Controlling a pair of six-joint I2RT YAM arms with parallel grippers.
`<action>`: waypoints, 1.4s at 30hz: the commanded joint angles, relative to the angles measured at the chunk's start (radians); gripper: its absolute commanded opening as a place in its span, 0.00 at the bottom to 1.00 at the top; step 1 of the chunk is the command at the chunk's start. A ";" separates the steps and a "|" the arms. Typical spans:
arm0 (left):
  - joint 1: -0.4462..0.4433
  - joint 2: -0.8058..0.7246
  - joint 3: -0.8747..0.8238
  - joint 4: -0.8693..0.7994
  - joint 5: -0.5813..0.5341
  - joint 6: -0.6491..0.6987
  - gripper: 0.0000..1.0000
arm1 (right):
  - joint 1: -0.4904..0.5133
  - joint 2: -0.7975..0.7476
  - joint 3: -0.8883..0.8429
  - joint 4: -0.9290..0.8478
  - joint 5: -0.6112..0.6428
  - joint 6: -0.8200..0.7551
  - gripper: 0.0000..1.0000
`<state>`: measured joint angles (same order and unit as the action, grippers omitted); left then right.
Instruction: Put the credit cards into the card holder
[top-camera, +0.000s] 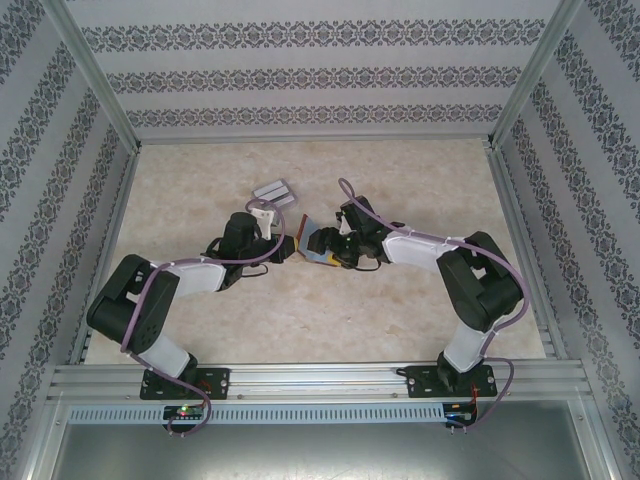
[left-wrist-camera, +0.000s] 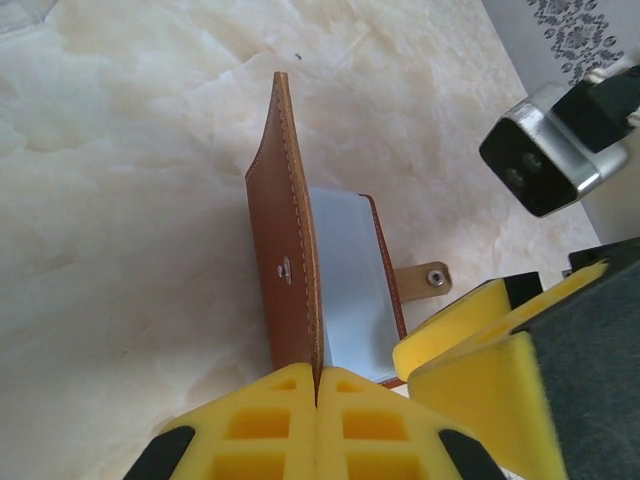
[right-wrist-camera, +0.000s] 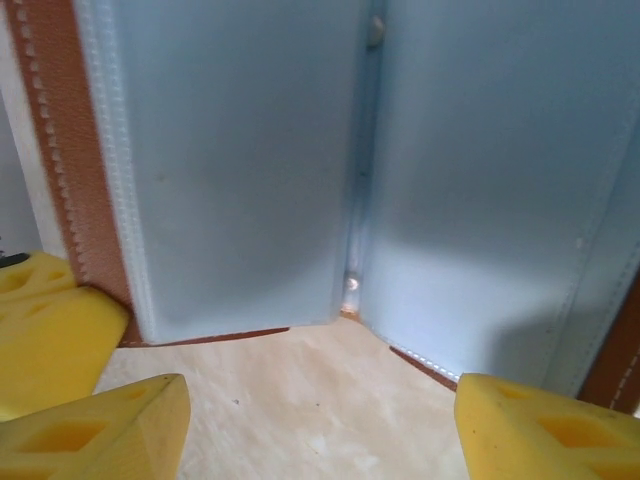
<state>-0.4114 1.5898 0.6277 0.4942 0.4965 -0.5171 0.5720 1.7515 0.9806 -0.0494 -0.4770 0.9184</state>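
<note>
Clamping the card holder (left-wrist-camera: 285, 250) by its brown cover are the left jaws; right jaws gape before its inside.

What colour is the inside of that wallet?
The card holder is pale grey-blue inside, clearest in the right wrist view.

My station: robot test cell, lab-type — aluminium frame posts (top-camera: 95, 80), damask-papered panel walls (top-camera: 300, 70), marble-look tabletop (top-camera: 330, 320), my two arms (top-camera: 150, 300) bolted to a slotted rail (top-camera: 320, 378).
</note>
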 joint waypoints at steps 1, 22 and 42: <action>-0.007 0.016 0.012 0.019 0.018 -0.004 0.00 | -0.006 0.011 0.042 0.045 -0.054 0.005 0.74; -0.007 0.028 -0.006 0.103 0.068 -0.009 0.00 | -0.022 0.148 0.134 -0.022 -0.108 -0.019 0.64; -0.006 0.032 0.014 0.057 0.061 -0.001 0.00 | -0.031 0.209 0.165 0.006 -0.140 0.033 0.69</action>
<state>-0.4103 1.6226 0.6193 0.5236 0.5358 -0.5217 0.5282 1.9400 1.1213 -0.0265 -0.6392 0.9405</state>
